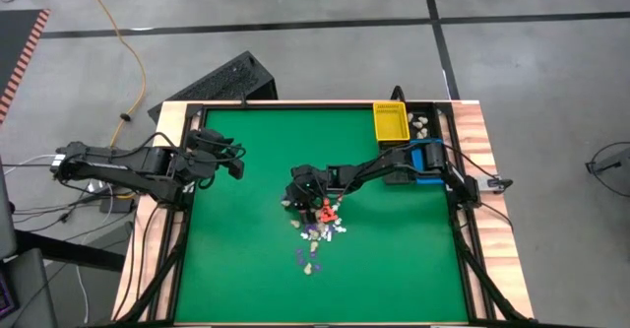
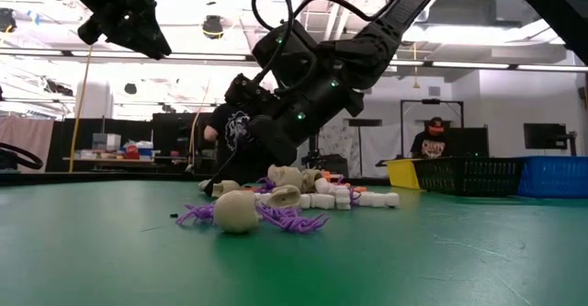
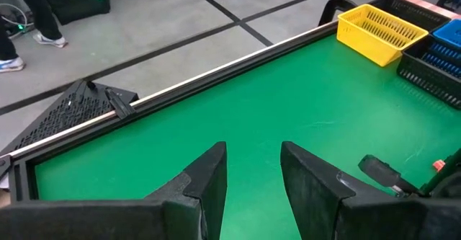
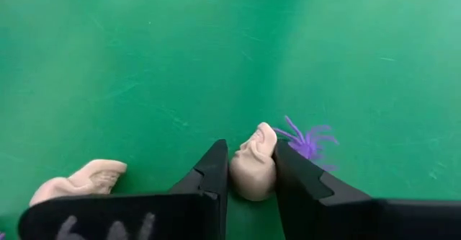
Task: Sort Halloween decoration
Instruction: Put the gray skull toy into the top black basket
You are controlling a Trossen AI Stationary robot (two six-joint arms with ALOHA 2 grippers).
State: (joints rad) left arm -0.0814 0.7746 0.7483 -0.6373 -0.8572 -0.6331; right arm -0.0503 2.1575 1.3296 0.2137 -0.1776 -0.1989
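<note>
Two arms over the green table (image 1: pixel 246 269); the right gripper (image 4: pixel 252 169) is down at the pile of Halloween decoration (image 1: pixel 317 231) near the table's middle, its two dark fingers (image 4: pixel 209 175) set on either side of a cream-white skull (image 4: pixel 253 169), touching it on both flanks; call it a pinch on the skull, which sits low on the green surface; a purple spider (image 4: pixel 310 140) lies just beside that skull, and a second cream-white piece (image 4: pixel 78 180) rests on the green well off to the other side; from table height the pile shows as cream skulls and white bits with purple spider legs spread in front (image 2: pixel 276 216), the right arm bending down into it from above; an orange-red trinket (image 1: pixel 326 210) sits at the pile's near edge to the gripper; the left gripper (image 3: pixel 252 182) hangs above the table's left side, fingers spread with bare green between them, holding nothing; a yellow bin (image 1: pixel 391 122), a blue bin (image 1: pixel 427 158) and a black bin (image 3: pixel 432 78) stand at the table's far right corner; a person (image 2: pixel 435 139) sits in the room behind.
</note>
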